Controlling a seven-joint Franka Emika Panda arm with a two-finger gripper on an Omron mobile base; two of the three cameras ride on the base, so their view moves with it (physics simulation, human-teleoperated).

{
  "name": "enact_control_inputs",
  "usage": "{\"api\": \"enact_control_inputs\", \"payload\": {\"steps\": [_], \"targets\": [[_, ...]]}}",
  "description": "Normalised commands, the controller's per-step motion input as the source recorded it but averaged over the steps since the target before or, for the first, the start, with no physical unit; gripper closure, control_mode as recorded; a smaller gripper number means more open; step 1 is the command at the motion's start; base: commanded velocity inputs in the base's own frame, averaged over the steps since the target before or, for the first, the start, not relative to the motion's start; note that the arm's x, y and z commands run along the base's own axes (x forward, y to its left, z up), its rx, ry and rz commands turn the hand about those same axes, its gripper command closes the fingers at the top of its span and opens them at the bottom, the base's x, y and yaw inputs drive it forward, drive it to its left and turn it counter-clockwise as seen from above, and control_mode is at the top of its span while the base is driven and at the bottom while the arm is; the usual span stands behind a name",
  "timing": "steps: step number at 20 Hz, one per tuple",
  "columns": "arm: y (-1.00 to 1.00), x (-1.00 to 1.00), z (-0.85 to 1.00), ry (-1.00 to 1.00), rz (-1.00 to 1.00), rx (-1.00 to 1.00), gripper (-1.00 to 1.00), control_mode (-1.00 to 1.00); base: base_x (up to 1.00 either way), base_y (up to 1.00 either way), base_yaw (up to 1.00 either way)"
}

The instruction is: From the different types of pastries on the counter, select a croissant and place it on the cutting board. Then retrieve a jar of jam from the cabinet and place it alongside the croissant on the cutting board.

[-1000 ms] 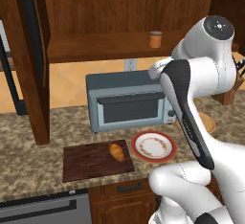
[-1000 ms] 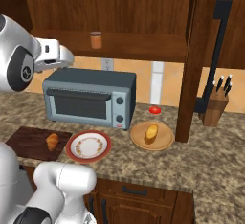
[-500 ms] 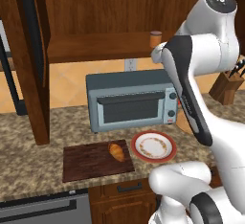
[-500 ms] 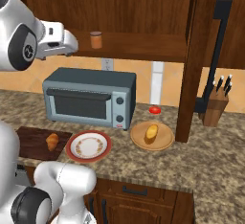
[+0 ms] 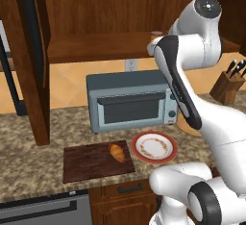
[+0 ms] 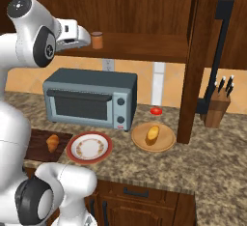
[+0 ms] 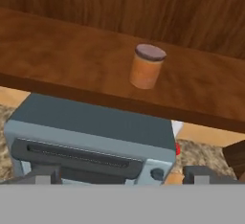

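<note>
The golden-brown croissant [image 5: 117,152] lies on the right part of the dark cutting board [image 5: 89,164], also seen as the croissant [image 6: 52,143] on the board [image 6: 36,143]. The orange-brown jar of jam [image 6: 97,40] stands upright on the cabinet's open shelf [image 6: 144,46]. My gripper [image 6: 83,37] is at shelf height just left of the jar, apart from it. In the hand view the jar [image 7: 146,67] stands ahead on the shelf [image 7: 62,65], and my gripper [image 7: 123,177] is open, its fingertips [image 7: 45,175] wide apart with nothing between them.
A grey toaster oven [image 6: 89,99] sits under the shelf. Before it lies a red-rimmed plate [image 6: 89,147]. A pale bun [image 6: 153,133] rests on a round wooden plate [image 6: 166,143], with a small red thing [image 6: 155,110] behind it. A knife block [image 6: 217,106] stands beyond a wooden post [image 6: 193,65].
The arm has lifted and the gripper has risen from just above the toaster oven to shelf height, closer to the jar. Jaws stay open; croissant and jar have not moved.
</note>
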Motion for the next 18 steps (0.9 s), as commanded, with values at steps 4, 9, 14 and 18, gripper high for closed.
{"api": "enact_control_inputs", "payload": {"steps": [4,9,14,18], "targets": [[0.00,0.70,0.04,0.00,-0.21,0.00,-1.00,-1.00,0.00,0.00,0.00],[0.00,0.84,-0.01,0.00,-0.12,0.00,-1.00,-1.00,0.00,0.00,0.00],[0.00,0.76,0.00,-0.07,0.00,0.00,-1.00,-1.00,0.00,0.00,0.00],[-0.01,0.41,-0.04,-0.10,0.00,0.00,-1.00,-1.00,0.00,0.00,0.00]]}}
